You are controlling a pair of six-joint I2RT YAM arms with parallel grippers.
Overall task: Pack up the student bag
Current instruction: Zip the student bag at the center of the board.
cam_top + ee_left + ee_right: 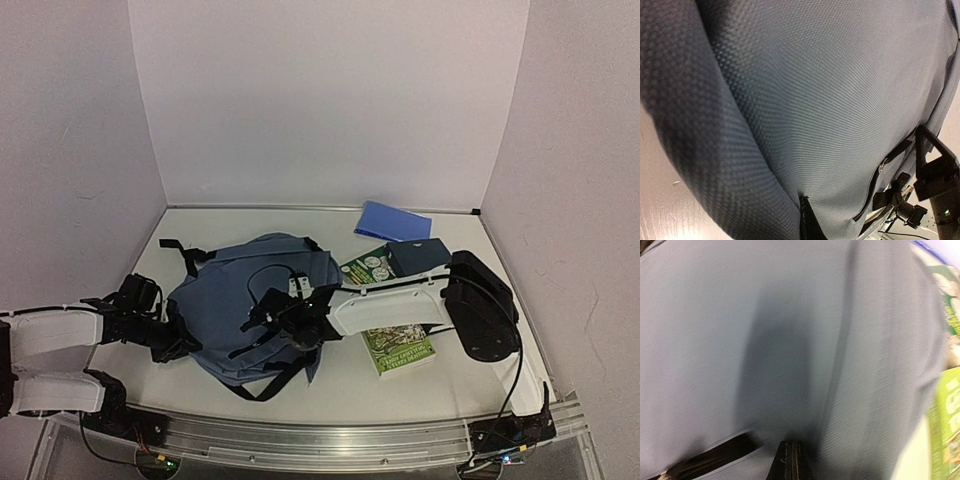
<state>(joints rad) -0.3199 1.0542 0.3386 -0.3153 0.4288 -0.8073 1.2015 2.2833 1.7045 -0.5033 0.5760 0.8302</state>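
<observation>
— Look at the right claw (262,318). Is it holding something?

— Its jaws are pressed fully together, right on top of the student bag (225,290). In its own camera the fingertips (790,462) touch the blue cloth. The picture is blurred, so I cannot tell if any cloth or a zipper pull is between them.

— And the other one?

— The left claw (170,347) is closed too, at the bag's edge, well to the left of the right claw. Folds run out from its fingertips (807,222), so I think it pinches the cloth, probably to keep the bag from sliding.

— Where is the bag itself?

— It lies on the table (330,390), directly under the right claw.

— And the things to pack?

— To the right of that claw, partly under its arm, lie green books (398,348). Beyond them, farther back, is a blue notebook (392,221). All are outside the bag, so I judge that opening it comes first.
</observation>
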